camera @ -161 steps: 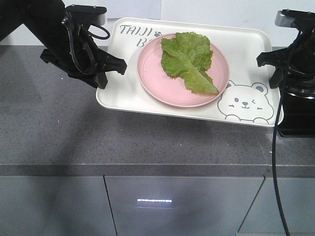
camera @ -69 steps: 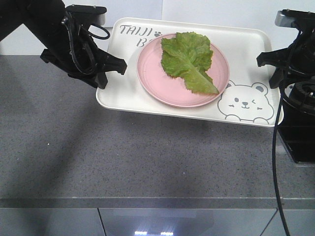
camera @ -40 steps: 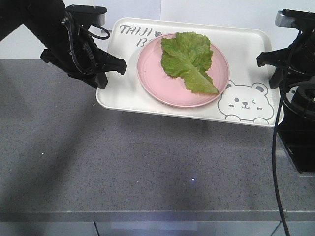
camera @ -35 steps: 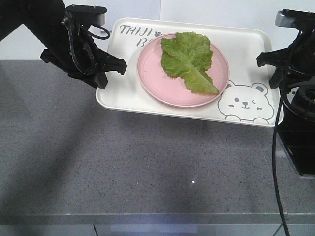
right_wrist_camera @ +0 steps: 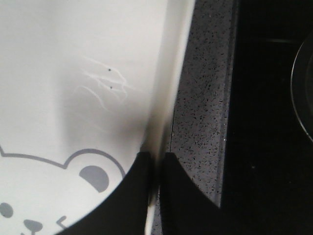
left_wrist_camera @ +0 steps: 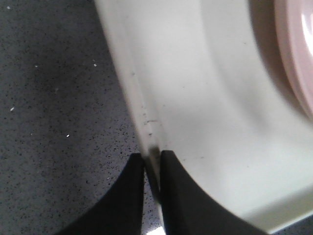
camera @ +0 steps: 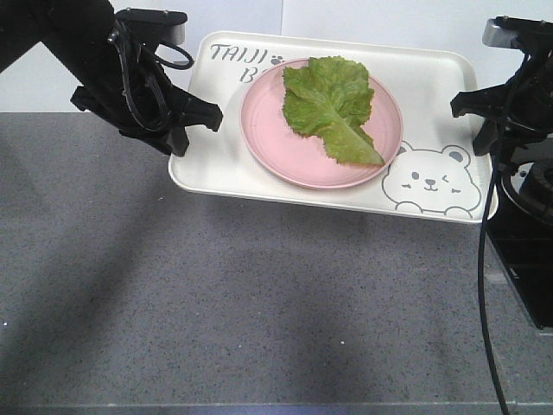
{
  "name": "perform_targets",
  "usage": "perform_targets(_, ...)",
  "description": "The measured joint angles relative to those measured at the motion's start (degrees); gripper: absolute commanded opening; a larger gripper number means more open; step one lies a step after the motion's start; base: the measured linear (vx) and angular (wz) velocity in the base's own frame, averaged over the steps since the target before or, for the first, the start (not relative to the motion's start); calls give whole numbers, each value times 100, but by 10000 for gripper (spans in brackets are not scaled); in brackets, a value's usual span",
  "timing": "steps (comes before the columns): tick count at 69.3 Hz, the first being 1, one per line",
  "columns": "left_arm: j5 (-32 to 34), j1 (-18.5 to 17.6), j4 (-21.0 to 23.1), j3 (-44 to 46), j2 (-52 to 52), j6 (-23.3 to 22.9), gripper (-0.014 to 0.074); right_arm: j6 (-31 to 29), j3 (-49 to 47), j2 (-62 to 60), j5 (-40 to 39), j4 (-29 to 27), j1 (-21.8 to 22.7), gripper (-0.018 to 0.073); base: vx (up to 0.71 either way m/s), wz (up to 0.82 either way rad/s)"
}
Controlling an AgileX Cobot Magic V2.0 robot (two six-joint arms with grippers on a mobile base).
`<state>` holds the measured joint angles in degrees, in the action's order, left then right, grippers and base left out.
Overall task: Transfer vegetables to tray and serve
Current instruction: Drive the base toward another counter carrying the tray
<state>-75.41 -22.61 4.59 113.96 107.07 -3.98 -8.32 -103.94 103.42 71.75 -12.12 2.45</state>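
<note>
The green lettuce leaf [camera: 330, 105] lies on a round pink plate [camera: 268, 138] that sits on the cream tray [camera: 216, 164] with the bear face. The tray is held in the air above the grey counter. My left gripper [camera: 204, 118] is shut on the tray's left rim; in the left wrist view the gripper [left_wrist_camera: 152, 159] pinches the rim [left_wrist_camera: 142, 117]. My right gripper [camera: 471, 112] is shut on the tray's right rim; the right wrist view shows it [right_wrist_camera: 157, 159] clamping the edge [right_wrist_camera: 168, 98].
The grey speckled counter [camera: 216, 294] lies below the tray. A black cooktop [camera: 527, 259] stands at the right, under my right arm. A white wall is behind.
Both grippers and the tray keep their place in the view. The counter and the black cooktop have slid down the view; the cabinet fronts have left it.
</note>
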Motion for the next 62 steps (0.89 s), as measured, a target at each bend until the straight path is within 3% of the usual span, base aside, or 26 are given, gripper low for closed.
perform_targets(62,0,0,0,0,0,0,-6,0,0,0,0,0,0,-6,4,0)
